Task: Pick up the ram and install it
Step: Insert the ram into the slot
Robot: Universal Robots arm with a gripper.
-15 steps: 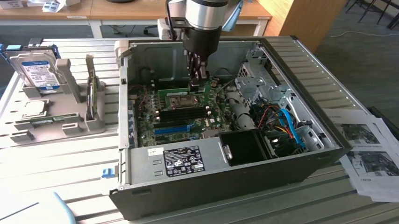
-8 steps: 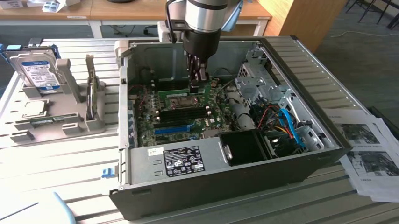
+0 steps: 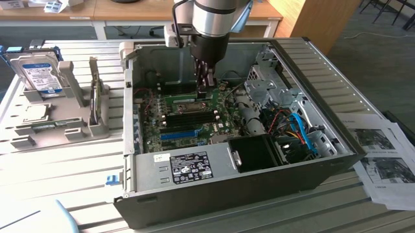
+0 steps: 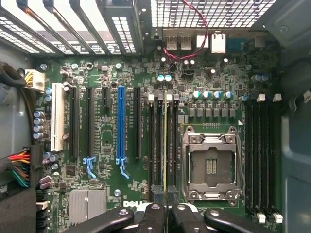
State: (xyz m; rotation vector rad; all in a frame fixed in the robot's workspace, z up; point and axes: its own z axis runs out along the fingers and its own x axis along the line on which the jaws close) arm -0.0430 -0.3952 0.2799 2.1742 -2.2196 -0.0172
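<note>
Green ram (image 4: pixel 165 145), seen edge-on as a thin yellowish line, pinched between the nearly closed fingertips of the gripper (image 4: pixel 165 195). Gripped by its upper edge, long side running parallel to the black memory slots (image 4: pixel 153 141), probably so as to meet one slot squarely along the whole length instead of corner first. Lines up with a slot in the bank between the blue expansion slot (image 4: pixel 121 124) and the open processor socket (image 4: pixel 210 162). Contact with that slot, or a hover just above it: cannot tell. Slot-end latches too small to judge.

In the exterior view, reaches straight down with the gripper (image 3: pixel 203 86) inside the open computer case (image 3: pixel 324 82), laid on its side with the motherboard (image 3: pixel 214 127) facing up, a layout suited to seating by a plain vertical push. Grey rack (image 3: pixel 65 124) well apart on the exterior view's left, carrying a hard drive (image 3: pixel 38 73) upright and a square processor chip (image 3: pixel 36 112) flat, apparently staged there for easy pickup. Judged at the install stage: ram off the rack, aligned over the board, seating unconfirmed.
</note>
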